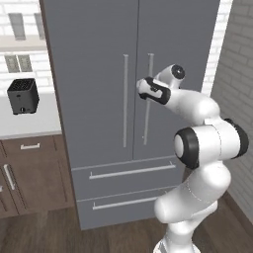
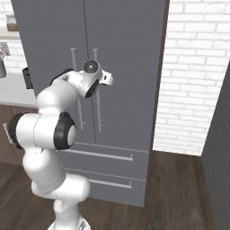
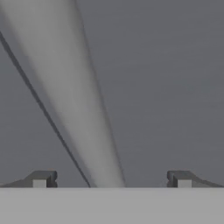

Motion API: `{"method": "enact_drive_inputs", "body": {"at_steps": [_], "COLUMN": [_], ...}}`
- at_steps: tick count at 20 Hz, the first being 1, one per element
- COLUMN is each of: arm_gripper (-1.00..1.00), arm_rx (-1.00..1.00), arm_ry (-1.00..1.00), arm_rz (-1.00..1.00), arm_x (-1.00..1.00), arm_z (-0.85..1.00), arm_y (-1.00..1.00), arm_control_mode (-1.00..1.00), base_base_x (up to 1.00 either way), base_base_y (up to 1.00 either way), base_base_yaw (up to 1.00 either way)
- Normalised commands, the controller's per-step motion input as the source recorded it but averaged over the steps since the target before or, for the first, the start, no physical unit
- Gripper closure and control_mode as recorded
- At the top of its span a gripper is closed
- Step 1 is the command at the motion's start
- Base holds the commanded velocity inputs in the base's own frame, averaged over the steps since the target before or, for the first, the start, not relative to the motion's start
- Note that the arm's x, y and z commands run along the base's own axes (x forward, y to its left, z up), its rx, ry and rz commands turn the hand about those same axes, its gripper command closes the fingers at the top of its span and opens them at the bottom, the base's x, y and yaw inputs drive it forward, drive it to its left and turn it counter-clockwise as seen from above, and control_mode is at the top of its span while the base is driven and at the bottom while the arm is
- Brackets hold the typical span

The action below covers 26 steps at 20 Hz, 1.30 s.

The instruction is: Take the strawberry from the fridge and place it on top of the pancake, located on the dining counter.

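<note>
The grey fridge [image 1: 99, 74] [image 2: 130, 54] stands in front of me with both doors shut. My gripper [image 3: 111, 179] is open and right up against the right door, at that door's long bar handle [image 3: 78, 100]. The handle runs slantwise between my two fingertips [image 3: 41, 179], nearer the left one, and neither tip presses on it. In the left base view the hand [image 1: 150, 91] sits at the upper part of that handle [image 1: 147, 118]. The strawberry is hidden behind the shut doors. The pancake and the dining counter are out of view.
The left door's handle [image 1: 125, 99] hangs close beside the right one. Two drawers [image 1: 128, 170] sit below the doors. A black toaster [image 1: 22, 95] stands on the white countertop [image 1: 29, 123] over dark wood cabinets [image 1: 29, 173]. A white brick wall [image 2: 193, 90] is to the fridge's right.
</note>
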Motion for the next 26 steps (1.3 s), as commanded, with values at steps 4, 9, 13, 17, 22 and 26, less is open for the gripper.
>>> {"method": "enact_drive_inputs", "body": {"at_steps": [4,9,13,17,22,26], "arm_gripper": [-1.00,-1.00,1.00,1.00,1.00,1.00], "arm_rx": [0.00,0.00,0.00,0.00,0.00,0.00], "arm_ry": [0.00,-0.01,-0.02,0.00,0.07,0.01], "arm_rz": [0.00,0.00,0.00,0.01,0.00,-0.01], "arm_x": [0.53,0.57,0.58,0.48,0.09,-0.74], "arm_z": [-0.07,-0.19,-0.23,-0.13,-0.05,-0.01], "arm_y": [0.00,0.04,0.16,0.09,0.03,-0.27], "arm_control_mode": [-1.00,-1.00,-1.00,-1.00,-1.00,-1.00], "base_base_x": [0.00,0.00,0.00,0.00,0.00,0.00], "base_base_y": [0.00,0.00,0.00,0.00,0.00,0.00], "base_base_yaw": [0.00,0.00,0.00,0.00,0.00,0.00]}}
